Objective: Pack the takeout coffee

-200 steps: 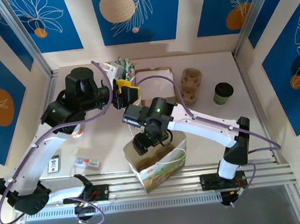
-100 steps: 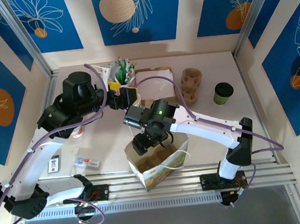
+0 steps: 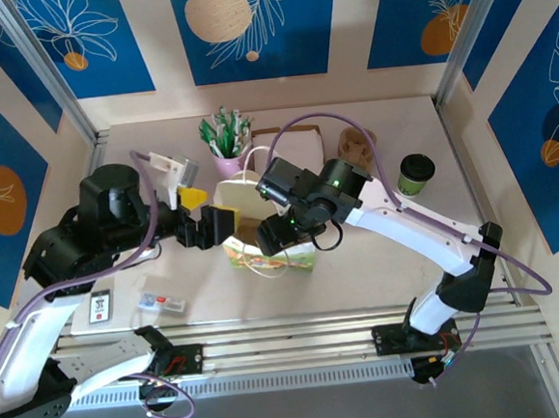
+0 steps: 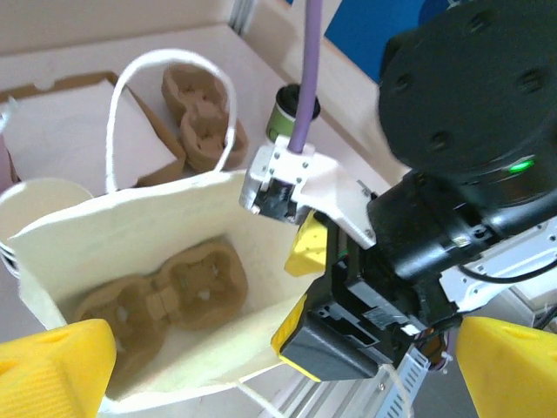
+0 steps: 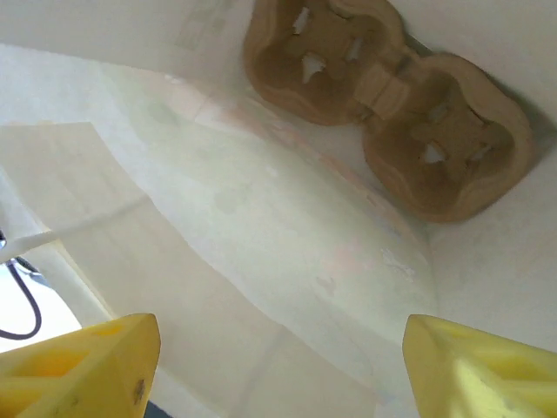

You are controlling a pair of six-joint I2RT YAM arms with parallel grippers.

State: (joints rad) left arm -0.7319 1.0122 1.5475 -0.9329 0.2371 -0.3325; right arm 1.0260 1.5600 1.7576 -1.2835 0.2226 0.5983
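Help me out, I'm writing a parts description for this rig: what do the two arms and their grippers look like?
The left arm and right arm both pair white link segments with bulky glossy black joint housings. A purple cable loops along each. The right arm has a small green light on its wrist housing. The left gripper and right gripper have black bodies and blocky yellow fingers.

Blue leaf-print wall panels (image 3: 295, 33) (orange discs) enclose beige table (image 3: 362, 272).

1. The left arm (image 3: 107, 227) reaches right toward the centre; the left gripper (image 3: 205, 213) points sideways, fingers (image 4: 52, 366) spread wide.
2. The right arm (image 3: 412, 230) arcs leftward; the right gripper (image 3: 270, 237) tilts downward, fingers (image 5: 83, 361) wide apart.
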